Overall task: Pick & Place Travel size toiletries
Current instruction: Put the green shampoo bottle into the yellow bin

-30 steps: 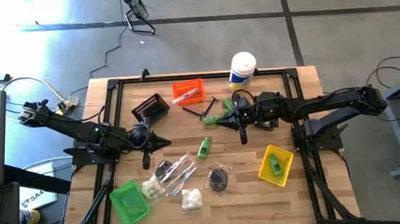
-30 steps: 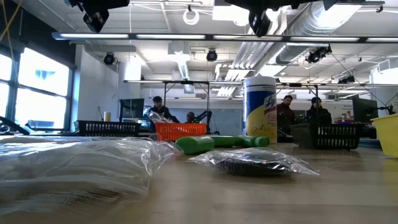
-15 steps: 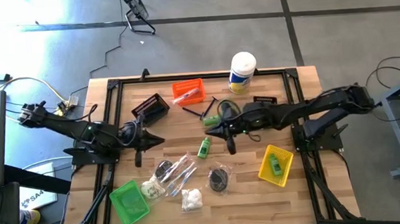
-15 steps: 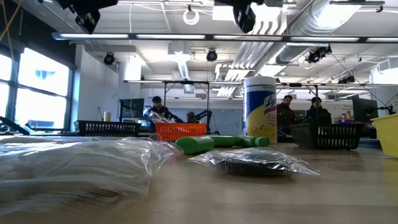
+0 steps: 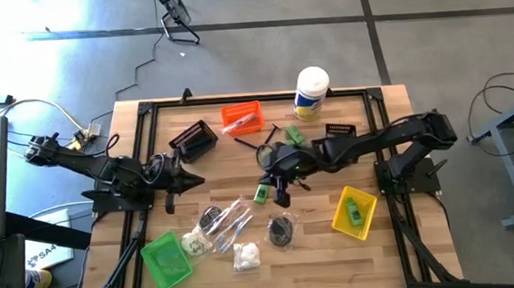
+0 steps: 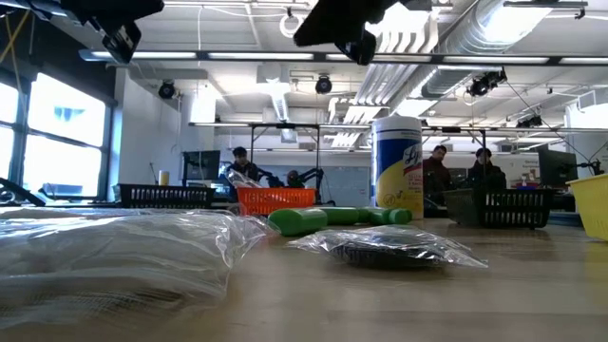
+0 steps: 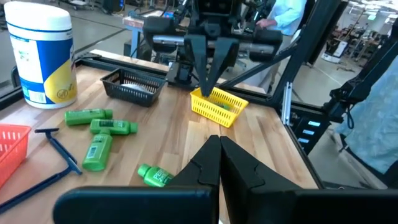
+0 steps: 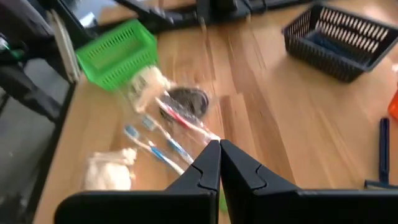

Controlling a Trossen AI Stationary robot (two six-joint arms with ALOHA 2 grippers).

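I have the right gripper (image 5: 282, 197) out over the middle of the table, its fingers pressed together with nothing between them, hanging just beside a small green bottle (image 5: 260, 194) that lies on the wood. From the right wrist camera the closed tips point toward the packet of toothbrushes (image 8: 163, 140), a dark round bundle (image 8: 188, 99), a bag of white puffs (image 8: 109, 171) and the green bin (image 8: 117, 52); that view is smeared, so I can't be sure how high the tips are above the wood.

The left gripper (image 5: 171, 203) waits over the left part of the table, fingers also shut and empty, near the black bin (image 5: 194, 138).

From above I see the rest of the toiletries spread out: 3 more green bottles (image 5: 293, 134) near the white canister (image 5: 311, 92), thin black sticks (image 5: 248, 144) by the orange bin (image 5: 242, 118), another wrapped dark bundle (image 5: 282, 228) toward the front edge, and 1 green bottle inside the yellow bin (image 5: 353, 213).
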